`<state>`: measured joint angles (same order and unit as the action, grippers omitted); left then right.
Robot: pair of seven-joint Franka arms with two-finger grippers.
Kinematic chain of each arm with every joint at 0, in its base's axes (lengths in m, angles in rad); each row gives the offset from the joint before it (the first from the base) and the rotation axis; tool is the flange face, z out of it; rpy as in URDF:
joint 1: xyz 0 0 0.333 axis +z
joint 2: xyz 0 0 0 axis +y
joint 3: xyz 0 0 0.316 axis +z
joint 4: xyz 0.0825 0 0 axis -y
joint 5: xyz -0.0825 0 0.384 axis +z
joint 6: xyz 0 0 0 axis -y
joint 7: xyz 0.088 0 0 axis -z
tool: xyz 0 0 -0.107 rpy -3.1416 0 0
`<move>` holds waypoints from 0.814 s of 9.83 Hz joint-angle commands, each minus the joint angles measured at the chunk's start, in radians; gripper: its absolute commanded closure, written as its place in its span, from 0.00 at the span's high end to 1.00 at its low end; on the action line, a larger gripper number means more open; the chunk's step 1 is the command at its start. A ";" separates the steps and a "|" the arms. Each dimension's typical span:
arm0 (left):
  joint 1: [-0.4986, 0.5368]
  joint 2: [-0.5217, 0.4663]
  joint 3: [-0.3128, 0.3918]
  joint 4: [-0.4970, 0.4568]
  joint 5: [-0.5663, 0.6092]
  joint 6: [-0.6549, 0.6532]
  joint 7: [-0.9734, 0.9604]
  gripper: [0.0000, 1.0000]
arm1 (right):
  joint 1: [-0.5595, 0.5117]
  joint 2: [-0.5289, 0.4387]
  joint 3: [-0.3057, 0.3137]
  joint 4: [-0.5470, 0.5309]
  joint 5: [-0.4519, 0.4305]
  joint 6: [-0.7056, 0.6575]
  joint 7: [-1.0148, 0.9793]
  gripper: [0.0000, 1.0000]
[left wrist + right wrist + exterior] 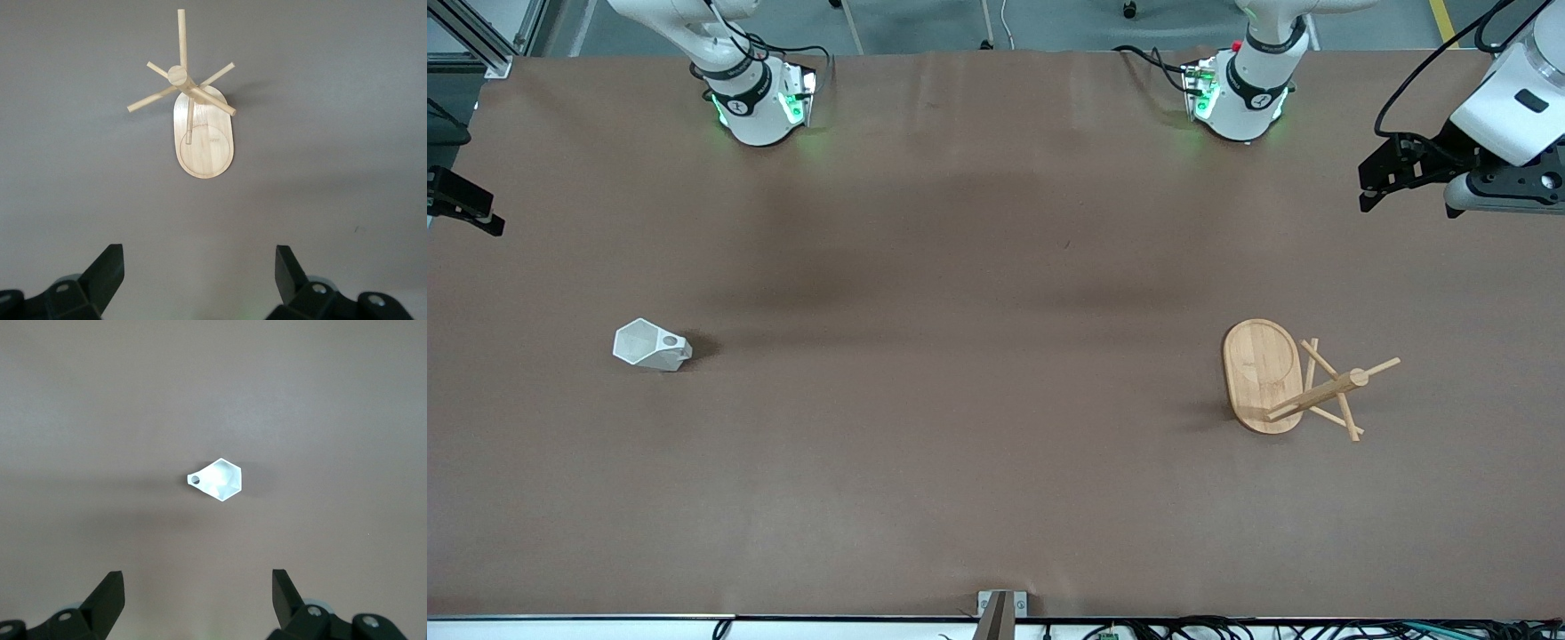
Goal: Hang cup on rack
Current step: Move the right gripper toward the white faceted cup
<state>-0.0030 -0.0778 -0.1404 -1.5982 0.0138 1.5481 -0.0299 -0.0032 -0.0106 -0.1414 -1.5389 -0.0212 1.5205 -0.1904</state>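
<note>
Cup: your white faceted cup (651,346) stands upright on the brown table (960,267) toward the right arm's end, mouth up. Its blocky handle with the round hole points toward the middle of the table.

Rack: your bamboo rack (1285,380) stands upright on its oval base toward the left arm's end, well apart from the cup. The pegs cross near the top of the central post and stick out in several directions, all of them bare.

Between them: you have only bare table from the cup to the rack.

Left tool: the left tool (200,267) hangs high over the table near the left arm's end, fingers spread wide and holding nothing. In the left wrist view the rack sits well clear of the fingertips (110,263).

Right tool: the right tool (198,587) hangs in the air above the cup's part of the table, fingers spread wide and holding nothing. In the front view you see just a dark bit of it at the picture's edge.

Around: cables run along the table's edge nearest the front camera, and a small metal bracket (1001,609) sits at the middle of that edge, well apart from the cup and the rack.
</note>
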 commanded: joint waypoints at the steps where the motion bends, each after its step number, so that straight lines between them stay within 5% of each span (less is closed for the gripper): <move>1: 0.001 0.021 0.001 -0.002 0.003 -0.005 0.016 1.00 | -0.001 0.012 -0.003 0.017 0.001 0.003 -0.006 0.98; 8: 0.018 0.023 0.002 0.000 -0.011 -0.003 0.021 1.00 | -0.012 0.024 -0.003 0.003 0.007 0.038 -0.006 0.97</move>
<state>0.0041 -0.0775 -0.1397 -1.5965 0.0123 1.5481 -0.0299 -0.0076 0.0040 -0.1444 -1.5388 -0.0211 1.5478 -0.1903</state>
